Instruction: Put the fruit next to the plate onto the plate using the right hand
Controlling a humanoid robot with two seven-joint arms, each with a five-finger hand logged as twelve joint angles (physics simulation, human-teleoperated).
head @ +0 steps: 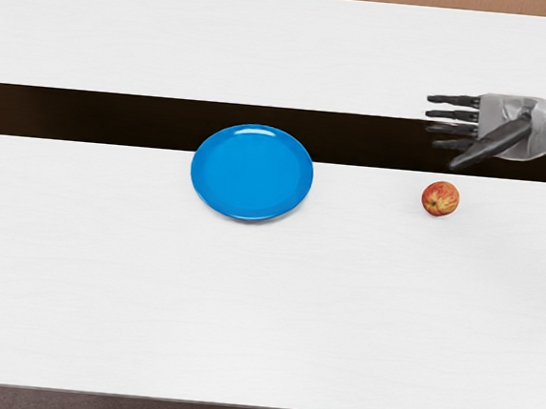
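Right robot hand [492, 124] empty, fingers [452, 100] spread out straight, near the apple [440, 198]; blue plate [252, 172] well apart.

A round, bright blue plate [252, 172] with a glossy face and a low raised rim lies flat on the white table [264, 309], near its middle. A small apple [440, 198], red with yellowish patches, rests on the table well to the plate's right, clearly apart from it.
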